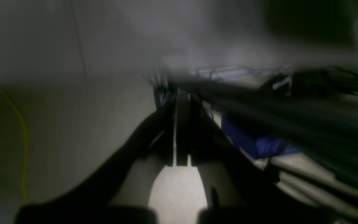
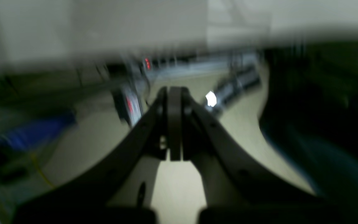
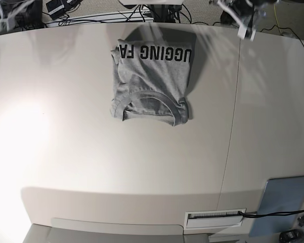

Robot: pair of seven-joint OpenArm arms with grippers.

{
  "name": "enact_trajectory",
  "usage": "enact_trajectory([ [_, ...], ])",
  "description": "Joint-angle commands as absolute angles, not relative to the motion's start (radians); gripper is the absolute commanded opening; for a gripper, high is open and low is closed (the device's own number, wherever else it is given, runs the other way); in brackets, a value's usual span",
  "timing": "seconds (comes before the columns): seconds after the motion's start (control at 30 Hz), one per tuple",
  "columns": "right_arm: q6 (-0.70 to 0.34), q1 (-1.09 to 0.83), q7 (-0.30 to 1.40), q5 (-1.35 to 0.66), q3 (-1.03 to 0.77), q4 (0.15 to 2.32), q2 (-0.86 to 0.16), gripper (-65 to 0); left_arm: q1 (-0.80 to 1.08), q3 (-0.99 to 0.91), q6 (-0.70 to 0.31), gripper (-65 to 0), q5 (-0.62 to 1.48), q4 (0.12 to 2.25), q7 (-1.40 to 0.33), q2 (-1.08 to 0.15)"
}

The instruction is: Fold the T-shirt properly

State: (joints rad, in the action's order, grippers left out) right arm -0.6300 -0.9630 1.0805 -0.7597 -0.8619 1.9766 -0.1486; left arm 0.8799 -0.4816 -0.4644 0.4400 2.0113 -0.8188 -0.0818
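One grey T-shirt (image 3: 150, 81) lies folded into a compact rectangle on the far middle of the pale desk (image 3: 91, 167), black capital lettering along its far edge (upside down from the base view) and the ribbed collar at its near edge. Both claws are clenched on nothing: left claw (image 1: 182, 124), right claw (image 2: 174, 121). One blue-grey panel (image 3: 285, 201) sits at the near corner.

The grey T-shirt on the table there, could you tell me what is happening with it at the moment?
The T-shirt lies folded into a compact rectangle on the table, black lettering showing along its far edge, collar toward the near edge. Neither arm is touching it. The left gripper and right gripper both have their jaws shut on nothing, and their wrist views are blurred and show floor, with the table across the top.
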Motion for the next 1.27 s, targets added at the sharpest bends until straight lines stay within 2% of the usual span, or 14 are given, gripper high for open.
enact_trajectory([
  [0.0,-0.64,-0.987,1.065,-0.737,-0.87,1.972,-0.138,-65.0,0.925,-0.49,-0.472,-65.0,0.458,2.01,-0.793,-0.086],
  [0.13,-0.64,-0.994,1.009,-0.636,-0.863,1.822,-0.096,-65.0,1.001,-0.468,-0.472,-65.0,0.457,1.848,-0.71,-0.124],
  [0.27,-0.64,-0.949,0.86,-0.496,-0.833,1.592,-0.11,-65.0,0.957,-0.448,-0.472,-65.0,0.411,1.558,-0.572,-0.156],
  [0.33,-0.642,-0.884,0.819,-0.406,-0.83,1.451,-0.134,-65.0,0.89,-0.448,-0.472,-64.8,0.334,1.389,-0.494,-0.155],
  [0.47,-0.689,-0.733,0.712,-0.284,-0.829,1.124,-0.216,-65.0,0.71,-0.448,-0.473,-58.3,0.196,1.037,-0.427,-0.166],
  [0.67,-0.698,-0.529,0.48,-0.157,-0.781,0.682,-0.334,-65.0,0.471,-0.448,-0.493,-58.3,0.173,0.628,-0.364,-0.192],
  [0.73,-0.698,-0.467,0.393,-0.129,-0.717,0.581,-0.368,-65.0,0.404,-0.448,-0.533,-58.3,0.147,0.552,-0.343,-0.188],
  [0.8,-0.698,-0.41,0.331,-0.108,-0.63,0.513,-0.389,-65.0,0.344,-0.448,-0.531,-58.3,0.126,0.494,-0.324,-0.18],
  [0.9,-0.698,-0.337,0.324,-0.107,-0.49,0.469,-0.39,-65.0,0.268,-0.447,-0.488,-58.3,0.099,0.435,-0.329,-0.172],
  [1.03,-0.698,-0.289,0.321,-0.112,-0.319,0.466,-0.374,-65.0,0.22,-0.447,-0.493,-58.3,0.101,0.401,-0.363,-0.165],
  [1.23,-0.611,-0.282,0.299,-0.142,-0.184,0.466,-0.374,-65.0,0.218,-0.447,-0.495,-58.3,0.101,0.4,-0.366,-0.149],
])
